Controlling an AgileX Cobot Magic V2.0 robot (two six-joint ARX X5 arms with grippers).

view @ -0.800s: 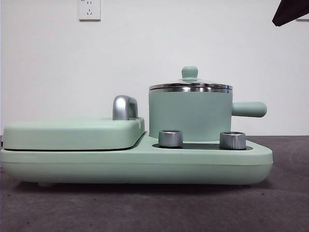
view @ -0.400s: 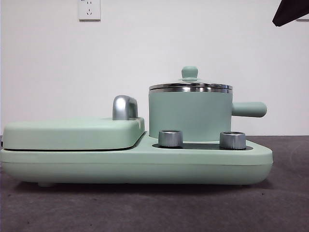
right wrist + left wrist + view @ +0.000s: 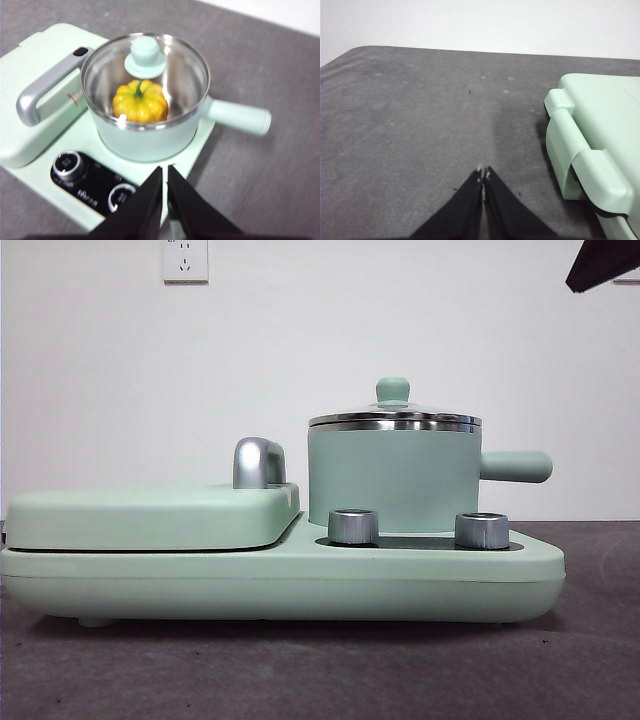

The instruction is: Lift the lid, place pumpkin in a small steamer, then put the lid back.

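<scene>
In the front view, the steamer (image 3: 392, 478) is seen standing on the right part of a wide green cooker (image 3: 280, 570). The lid (image 3: 394, 418) is set flat on the steamer's steel rim, with its green knob (image 3: 393, 390) on top. The steamer's handle (image 3: 515, 466) is pointed to the right. 2 steel dials (image 3: 353, 525) are seen on the cooker just in front of the steamer. A flat green cover (image 3: 150, 515) is laid shut on the left part of the cooker, and a steel handle (image 3: 258, 462) is seen on its right end. A white socket (image 3: 185, 259) is seen on the wall. A black tip of 1 arm (image 3: 605, 262) is seen at the top right corner.

In the left wrist view, the left gripper (image 3: 483, 176) is held over the bare gray table (image 3: 410, 125). Its 2 jaws are pressed together and nothing is held between them. An edge of the cooker (image 3: 590, 145) is seen near it, not touched.

In the right wrist view, the right gripper (image 3: 165, 175) is held above the cooker's dials, near the steamer (image 3: 145, 135). Its jaws are nearly together, with only a thin gap, and nothing is held. The pumpkin (image 3: 140, 102) is seen inside the steamer, under the glass lid (image 3: 145, 75). The lid is closed on the steamer.
</scene>
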